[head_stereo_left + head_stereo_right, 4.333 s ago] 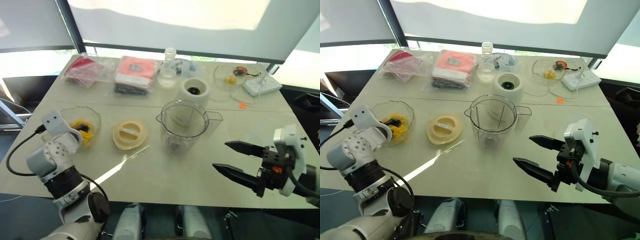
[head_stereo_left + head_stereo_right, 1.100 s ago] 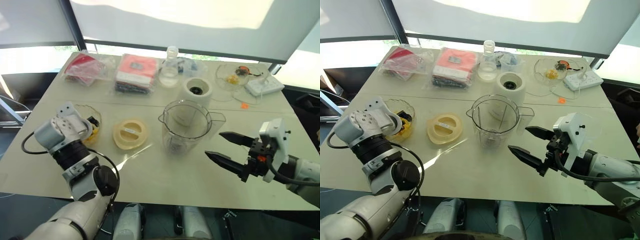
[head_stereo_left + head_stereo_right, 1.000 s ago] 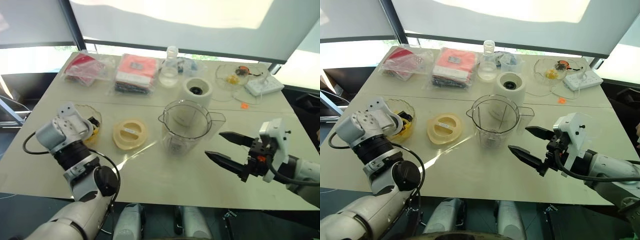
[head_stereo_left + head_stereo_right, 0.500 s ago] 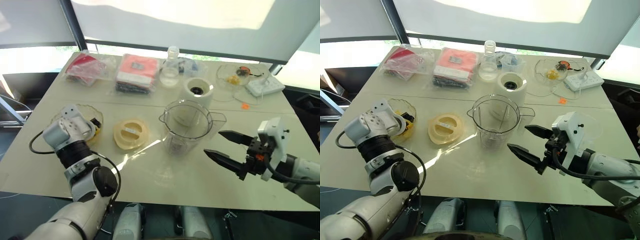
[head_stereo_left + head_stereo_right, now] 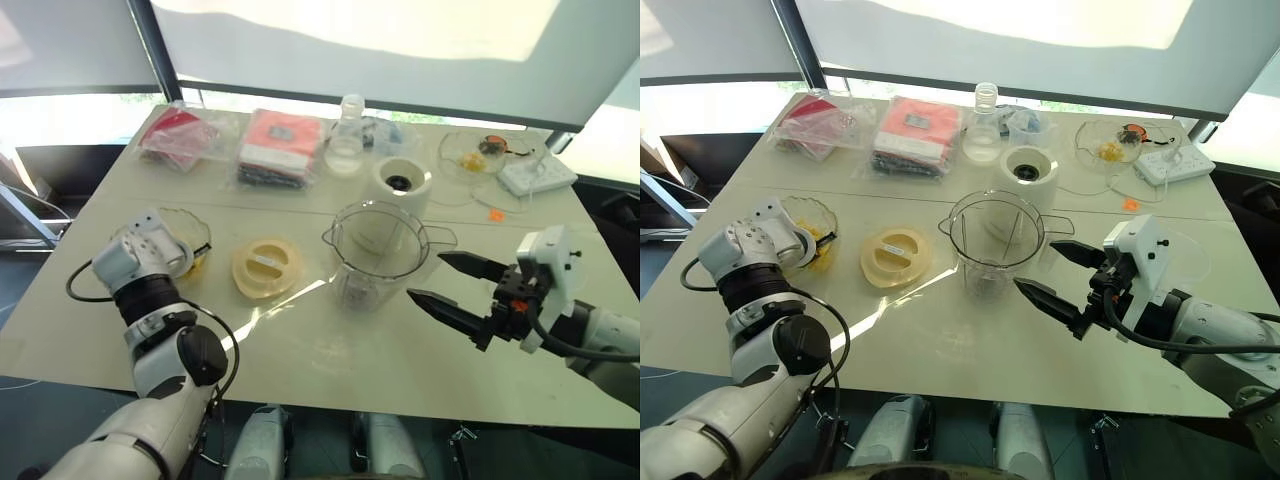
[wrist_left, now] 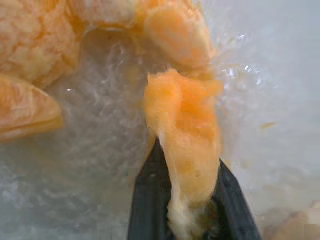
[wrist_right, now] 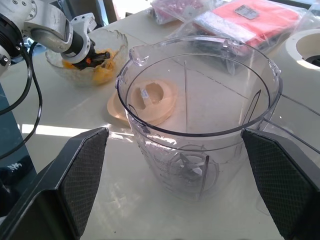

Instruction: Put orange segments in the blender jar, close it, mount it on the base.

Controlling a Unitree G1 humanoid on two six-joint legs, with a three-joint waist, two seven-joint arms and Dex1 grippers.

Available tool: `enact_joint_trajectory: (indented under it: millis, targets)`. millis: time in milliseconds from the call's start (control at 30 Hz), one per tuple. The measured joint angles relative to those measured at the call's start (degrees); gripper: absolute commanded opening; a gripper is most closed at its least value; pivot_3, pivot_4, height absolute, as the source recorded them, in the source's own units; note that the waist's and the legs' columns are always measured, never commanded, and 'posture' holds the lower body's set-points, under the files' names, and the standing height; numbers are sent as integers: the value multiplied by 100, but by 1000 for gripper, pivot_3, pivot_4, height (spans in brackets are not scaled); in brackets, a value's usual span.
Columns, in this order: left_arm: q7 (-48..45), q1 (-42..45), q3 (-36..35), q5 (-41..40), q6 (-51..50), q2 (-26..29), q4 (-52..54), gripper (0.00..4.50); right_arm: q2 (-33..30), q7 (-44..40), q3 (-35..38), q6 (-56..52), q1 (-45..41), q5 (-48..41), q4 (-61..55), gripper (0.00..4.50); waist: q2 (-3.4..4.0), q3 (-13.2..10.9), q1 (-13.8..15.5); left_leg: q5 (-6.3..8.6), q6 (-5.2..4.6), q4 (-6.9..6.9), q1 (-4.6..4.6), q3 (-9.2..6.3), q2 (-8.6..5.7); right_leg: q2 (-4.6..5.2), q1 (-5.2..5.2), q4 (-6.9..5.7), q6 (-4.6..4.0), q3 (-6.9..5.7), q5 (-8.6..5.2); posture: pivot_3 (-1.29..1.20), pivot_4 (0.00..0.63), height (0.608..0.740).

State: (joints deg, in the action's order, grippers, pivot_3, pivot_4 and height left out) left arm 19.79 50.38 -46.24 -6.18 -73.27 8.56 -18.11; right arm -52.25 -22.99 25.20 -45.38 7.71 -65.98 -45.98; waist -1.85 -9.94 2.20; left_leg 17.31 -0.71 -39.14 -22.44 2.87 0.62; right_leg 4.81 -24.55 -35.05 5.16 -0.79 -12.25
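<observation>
Segments (image 6: 182, 135) of peeled orange like these looked soft, wet and easily crushed; a light pinch across the fleshy middle of one piece seemed the safest hold, since a hard squeeze would likely burst it and a grip at the tip could let it slip. The rest of the pile lay in a shallow clear scalloped bowl (image 5: 200, 225) at the robot's left on the table (image 5: 330, 360).

The left gripper (image 6: 192, 210) reached down into that bowl with its two black fingers (image 6: 150, 200) closed on a single orange segment, the pulp bulging up between them and other pieces lying just beside it.

The blender jar (image 5: 995, 245) stood upright and open near the middle of the table, with no fruit visible inside, its blades (image 7: 192, 165) showing at the bottom. The pale-yellow lid (image 5: 895, 252) lay flat between bowl and jar, and the cream-white base (image 5: 1028, 172) stood just behind the jar. The right gripper (image 5: 1060, 280) hovered just beside the jar on its handle side, jaws spread wide and holding nothing.
</observation>
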Motion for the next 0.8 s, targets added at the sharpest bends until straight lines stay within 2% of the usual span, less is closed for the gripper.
enact_joint_trajectory:
  millis: [233, 500, 633, 800]
  targets:
    - [-43, -83, 17, -61, -565, 106, 386, 41, 0, -37, -31, 0, -48, 49, 20, 4500, -4, -2, -11, 0, 0, 0, -1, 0, 0, -5, -1, 1, 0, -1, 0, 0, 150, 740]
    - [-849, -305, 523, -336, -1863, 897, 1710, 41, -1, -279, -14, -1, -78, 44, 249, 4500, -10, -7, -1, -2, 4, 0, -5, -5, 6, -9, -5, -1, -3, -1, -2, 0, 150, 740]
    - [-1198, -426, 940, -539, -1871, 1379, 1937, 41, -1, -429, 36, 0, -15, 71, 337, 4500, -7, -6, -5, -2, 5, 0, -4, -4, 6, 7, -5, -1, -4, 1, -2, 0, 150, 740]
    - [-1478, -442, 1165, -569, -1871, 1518, 1759, 41, 81, -506, -25, 30, -45, 269, 396, 4500, -8, -6, -3, -2, 6, 0, -5, -5, 5, 12, -5, -1, -4, 4, -2, 0, 150, 740]
